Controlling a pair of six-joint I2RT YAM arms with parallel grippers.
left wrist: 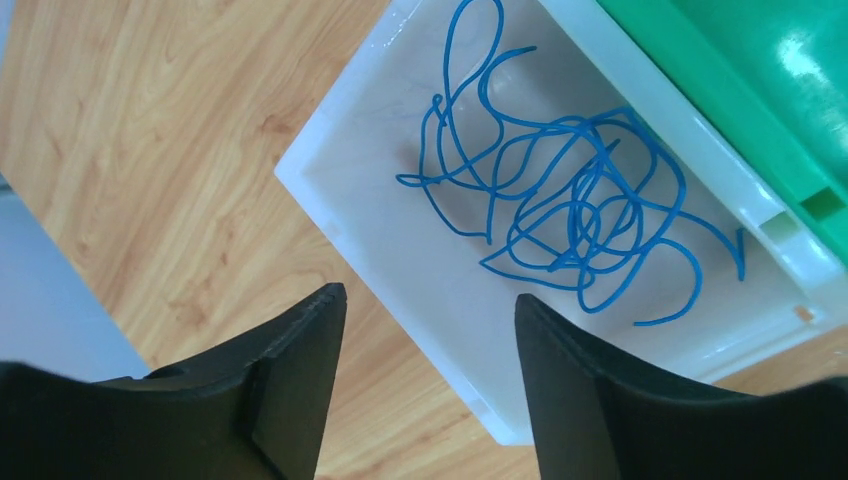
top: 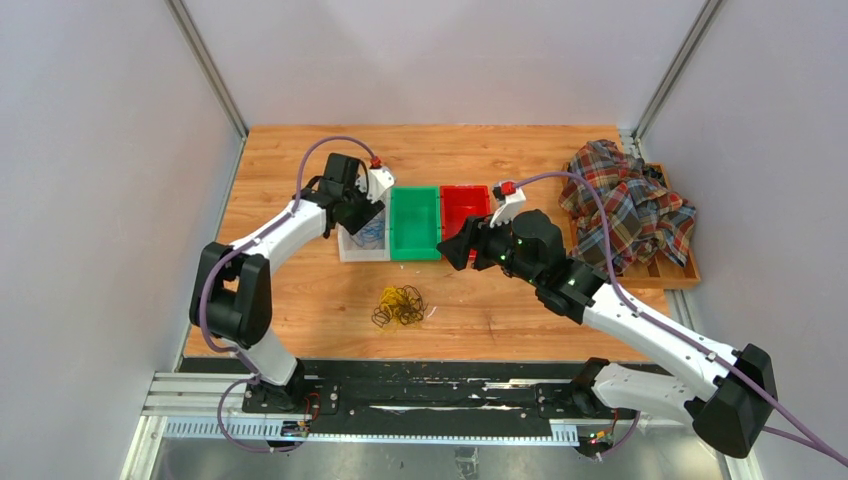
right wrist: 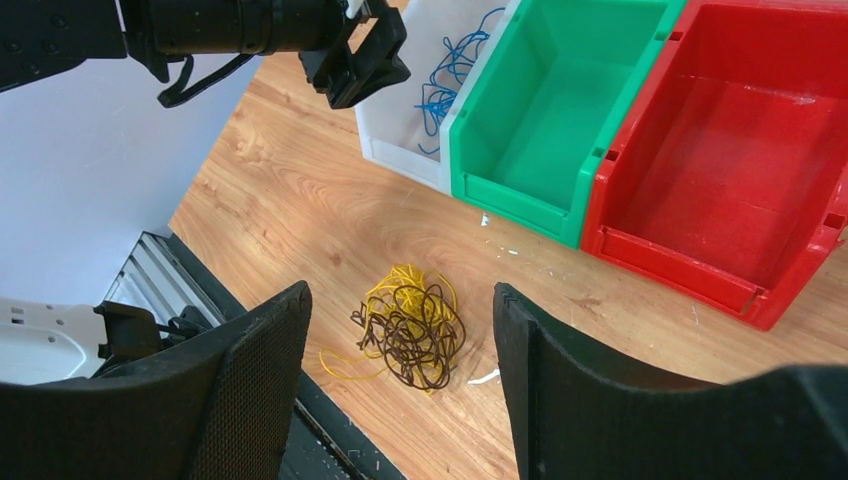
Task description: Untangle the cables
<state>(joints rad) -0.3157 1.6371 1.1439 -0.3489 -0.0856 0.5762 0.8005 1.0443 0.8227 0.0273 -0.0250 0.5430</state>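
Observation:
A tangle of yellow and dark brown cables (top: 400, 305) lies on the wooden table near the front; it also shows in the right wrist view (right wrist: 412, 326). A blue cable (left wrist: 570, 190) lies loose inside the white bin (left wrist: 350, 130), which also shows in the top view (top: 352, 250). My left gripper (left wrist: 430, 300) is open and empty above the white bin's near corner (top: 365, 205). My right gripper (right wrist: 400, 300) is open and empty, held above the table in front of the red bin (top: 458, 250), well above the tangle.
A green bin (top: 414, 222) and a red bin (top: 464, 208) stand in a row right of the white bin. A plaid cloth (top: 630, 205) lies on a wooden tray (top: 660, 275) at the right edge. A metal rail (top: 400, 400) runs along the front.

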